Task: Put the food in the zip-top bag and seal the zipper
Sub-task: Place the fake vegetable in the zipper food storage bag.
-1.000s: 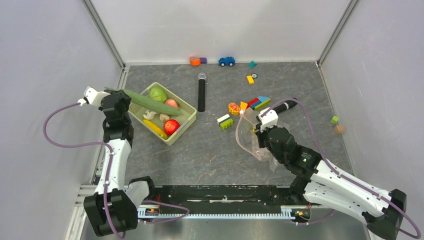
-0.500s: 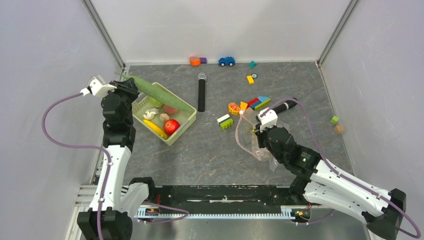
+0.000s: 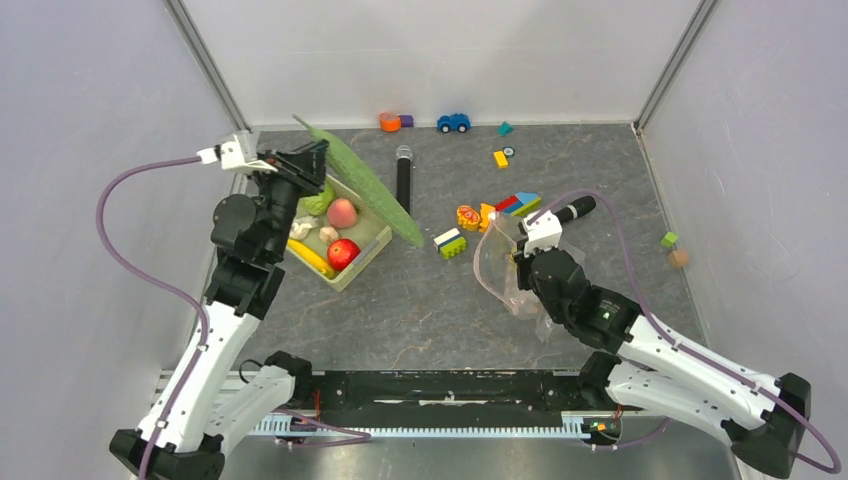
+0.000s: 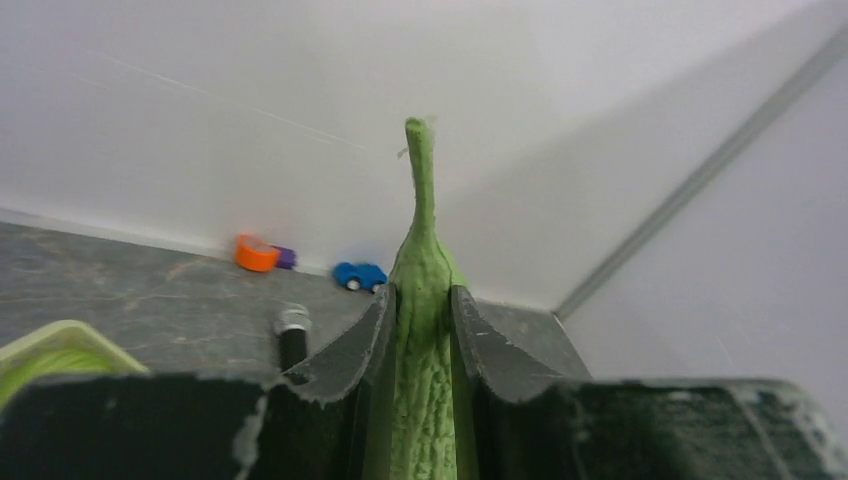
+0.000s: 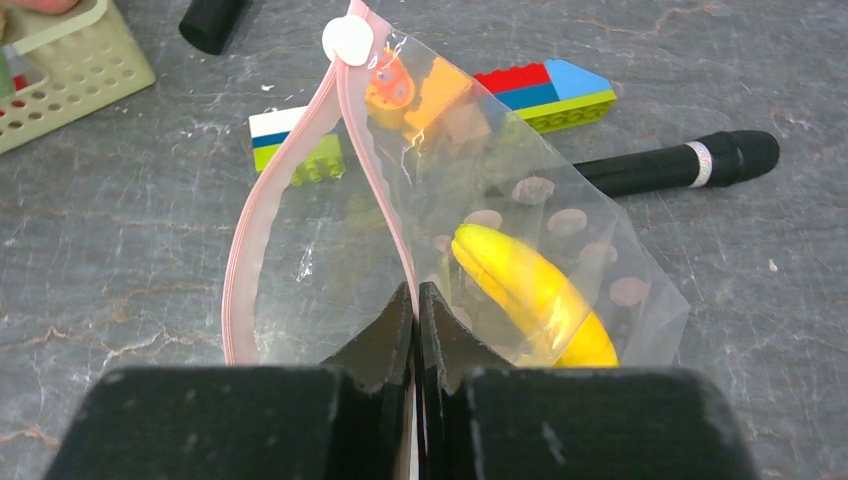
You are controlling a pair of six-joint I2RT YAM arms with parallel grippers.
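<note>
My left gripper (image 3: 300, 165) is shut on a long bumpy green vegetable (image 3: 365, 185), held in the air slanting over the pale green basket (image 3: 372, 243). Its stem end pokes out past the fingers (image 4: 425, 230). In the basket lie a green cabbage (image 3: 315, 205), a pinkish fruit (image 3: 342, 212), a red tomato (image 3: 343, 252) and a yellow banana (image 3: 310, 258). My right gripper (image 5: 417, 295) is shut on one lip of the clear zip-top bag (image 5: 330, 290). Its pink zipper (image 5: 245, 260) gapes in a loop. A banana (image 5: 535, 295) lies inside the bag.
Two black cylinders lie on the table, one (image 3: 403, 185) beside the basket, one (image 3: 570, 212) behind the bag. Building blocks (image 3: 450, 241) (image 3: 520, 205) sit just beyond the bag. A blue toy car (image 3: 453, 122) and small pieces stand along the back wall.
The left arm has lifted the long green vegetable off the basket and swung it up and rightward. The right gripper keeps its hold on the bag, shifted slightly.
</note>
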